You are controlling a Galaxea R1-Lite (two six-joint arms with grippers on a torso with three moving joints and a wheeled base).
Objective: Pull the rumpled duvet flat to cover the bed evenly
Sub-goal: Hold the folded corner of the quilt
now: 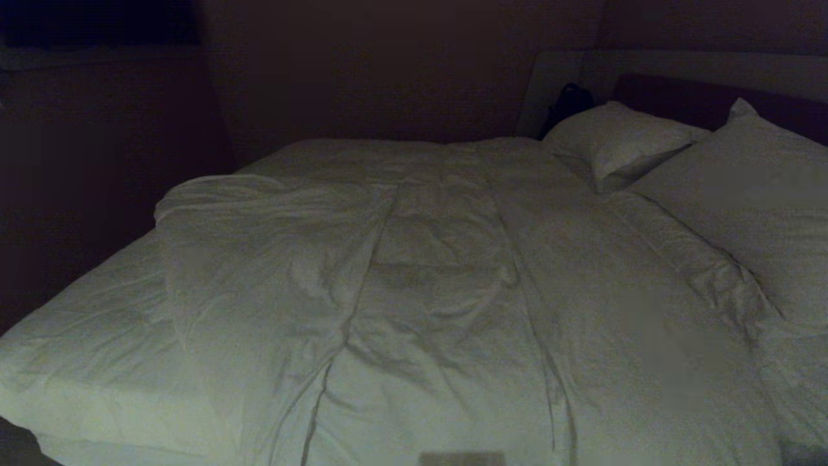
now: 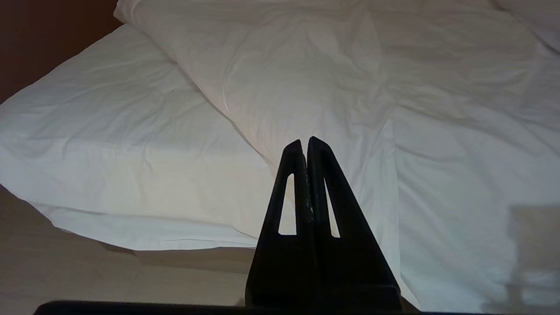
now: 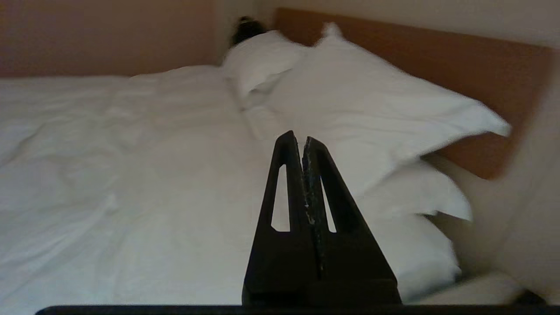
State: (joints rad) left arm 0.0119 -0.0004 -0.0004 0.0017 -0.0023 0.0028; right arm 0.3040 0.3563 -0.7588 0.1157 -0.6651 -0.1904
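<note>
Duvet [image 1: 453, 272] lies creased over the bed [image 1: 84, 349], its 9 o'clock corner folded back, baring sheet toward 8 o'clock. Not yet flat; that corner remains to be drawn out. Left pincer [image 2: 305, 141] and right pincer [image 3: 297, 136] closed, empty, off the duvet.

A bedroom: wide bed [image 1: 97, 362], pillows [image 1: 621, 139], headboard [image 3: 437, 65].

Bed [image 1: 84, 336] foot cut off; dark object [image 1: 568, 103] behind pillows [image 1: 621, 139], perhaps a bag.
</note>
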